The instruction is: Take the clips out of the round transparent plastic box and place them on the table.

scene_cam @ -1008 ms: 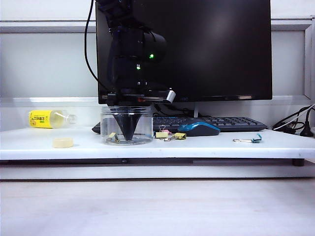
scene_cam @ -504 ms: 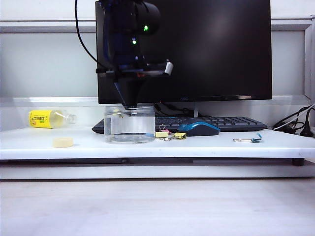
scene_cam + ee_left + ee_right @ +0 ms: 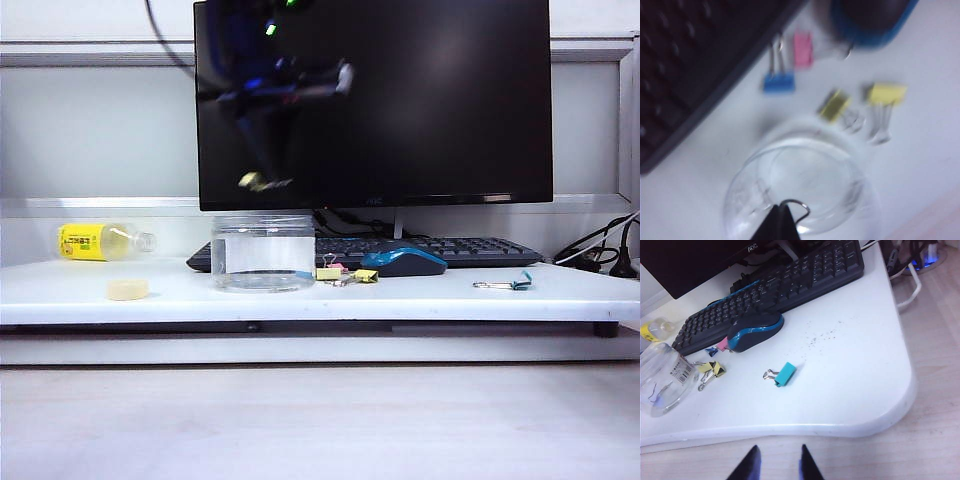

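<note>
Yellow clip [image 3: 252,181] clamped in left claw [image 3: 262,182], upper left of exterior frame, directly above round transparent plastic box [image 3: 264,252] | desk [image 3: 420,297] drop spot lies beside box | right claw [image 3: 776,460] parted, empty, far off.

The box [image 3: 264,252] stands on the table [image 3: 420,297], left of the clips [image 3: 340,273] and mouse [image 3: 403,262]; the keyboard [image 3: 470,249] lies behind, seemingly touching none.

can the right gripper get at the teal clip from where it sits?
Probably yes. The right gripper is open, back past the table edge, and the teal clip lies alone on bare surface, nothing between them.
</note>
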You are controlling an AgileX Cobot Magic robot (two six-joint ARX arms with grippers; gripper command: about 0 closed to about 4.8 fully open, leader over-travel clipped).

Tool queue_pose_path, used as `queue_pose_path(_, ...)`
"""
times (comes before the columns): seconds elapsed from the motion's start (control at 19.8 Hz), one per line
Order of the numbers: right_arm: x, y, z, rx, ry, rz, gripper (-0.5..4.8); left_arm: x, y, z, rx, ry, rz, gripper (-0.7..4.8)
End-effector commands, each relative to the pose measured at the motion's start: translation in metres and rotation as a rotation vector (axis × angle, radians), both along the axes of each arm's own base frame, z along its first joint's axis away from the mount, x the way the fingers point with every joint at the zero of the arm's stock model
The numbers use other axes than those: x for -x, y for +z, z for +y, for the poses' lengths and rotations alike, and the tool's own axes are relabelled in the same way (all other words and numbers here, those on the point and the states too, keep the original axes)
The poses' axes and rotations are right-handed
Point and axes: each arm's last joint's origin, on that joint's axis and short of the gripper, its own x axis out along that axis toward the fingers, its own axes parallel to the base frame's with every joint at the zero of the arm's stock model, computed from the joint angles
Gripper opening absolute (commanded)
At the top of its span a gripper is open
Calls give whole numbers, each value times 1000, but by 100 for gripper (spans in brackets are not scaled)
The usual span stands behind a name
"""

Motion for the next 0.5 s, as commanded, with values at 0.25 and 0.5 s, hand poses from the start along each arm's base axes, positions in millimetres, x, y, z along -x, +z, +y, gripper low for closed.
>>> queue_pose_path(0.25, 0, 3, -1, 31, -15, -32, 107, 14, 12, -33, 219, -164, 10, -6)
queue_pose_path(0.5, 0, 3, -1, 31, -18, -33, 107, 6, -9, -51, 274, -217, 51, -6)
